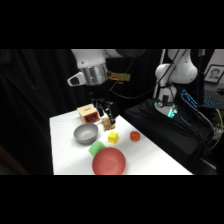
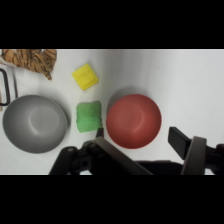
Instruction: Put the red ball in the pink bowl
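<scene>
side view shows the gripper (image 1: 107, 112) hanging open and empty above the counter (image 1: 65, 150); the red ball (image 1: 134, 135) sits apart from the pink bowl (image 1: 109, 161), beyond the yellow cube (image 1: 113, 137).

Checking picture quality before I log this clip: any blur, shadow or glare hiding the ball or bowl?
Side view: soft throughout, dark backdrop, yet the red ball and pink bowl stand out on the white table. Wrist view: the bowl is evenly lit, without glare; the ball is outside the picture.
</scene>
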### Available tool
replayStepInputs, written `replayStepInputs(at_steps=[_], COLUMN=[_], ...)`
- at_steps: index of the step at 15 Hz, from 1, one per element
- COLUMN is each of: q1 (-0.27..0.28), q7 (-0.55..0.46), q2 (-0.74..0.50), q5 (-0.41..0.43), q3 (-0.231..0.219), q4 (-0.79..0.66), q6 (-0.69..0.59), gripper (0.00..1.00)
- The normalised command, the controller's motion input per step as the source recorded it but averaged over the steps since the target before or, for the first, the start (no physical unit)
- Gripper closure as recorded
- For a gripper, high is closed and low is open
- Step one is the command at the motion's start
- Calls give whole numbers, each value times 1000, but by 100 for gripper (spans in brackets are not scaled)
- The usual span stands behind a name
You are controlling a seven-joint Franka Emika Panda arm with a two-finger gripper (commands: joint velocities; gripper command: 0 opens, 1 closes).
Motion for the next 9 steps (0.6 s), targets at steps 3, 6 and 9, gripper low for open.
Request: replayStepInputs(at_steps=[3, 6, 9], q1=[-5, -10, -15], q7=[7, 31, 13], q2=[-85, -327, -443], q5=[24, 19, 59], q3=[-6, -15, -10], q4=[-80, -353, -515], q6=[30, 175, 273], gripper=[0, 0, 0])
